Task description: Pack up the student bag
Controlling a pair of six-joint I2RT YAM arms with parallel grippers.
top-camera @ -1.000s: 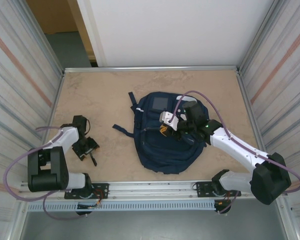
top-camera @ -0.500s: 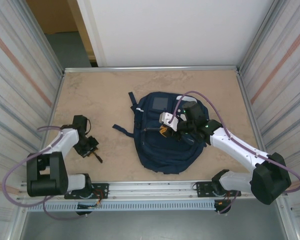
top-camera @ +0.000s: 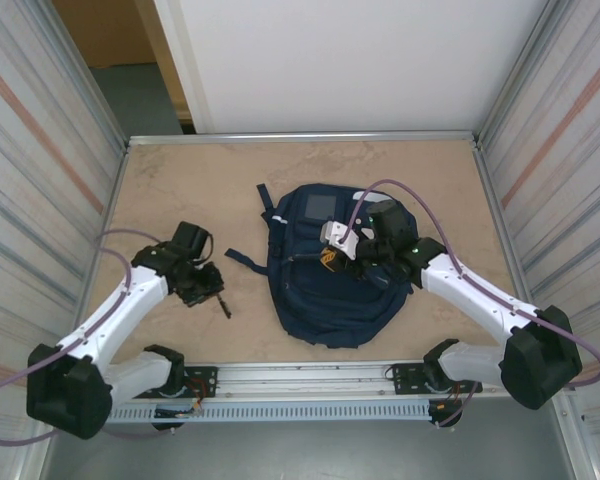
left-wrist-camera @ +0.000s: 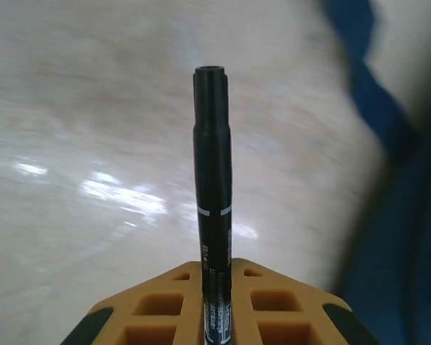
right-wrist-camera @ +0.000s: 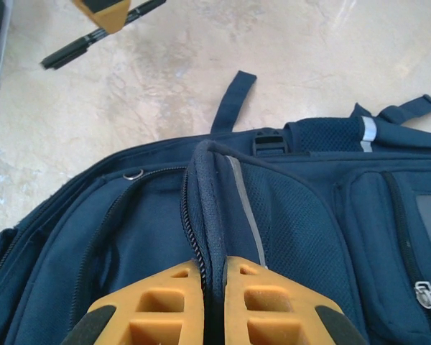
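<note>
1. Nearest the bases, the left gripper [top-camera: 202,284] is clamped on a black marker [top-camera: 223,305]. In the left wrist view the black marker [left-wrist-camera: 212,180] runs straight out from between the orange fingers [left-wrist-camera: 158,313], towards 12 o'clock. It is held above the table [top-camera: 170,190].
2. The student bag [top-camera: 320,295] lies flat just right of the table's centre, at 3 o'clock from the left gripper and apart from it. Its grey patch is at the far end.
3. The right gripper [top-camera: 332,256] reaches in from 4 o'clock. It is pinched together on a raised fold beside the zip on the student bag [right-wrist-camera: 294,208] (the right wrist view shows the fabric standing up between the jaws).
4. My judgement on handling: the bag is soft, floppy cloth that looks nearly empty, so it should be light. It will sag and slide rather than hold a shape. The corded zip edge is the sound place to grip, since it bunches firmly and lifting it should hold the mouth open. Loose straps at 9 o'clock could snag.
5. Against a second ago, the left arm has stretched out and carried the marker towards the bag (earlier it was low beside its own base). The right arm and the bag have not shifted.
</note>
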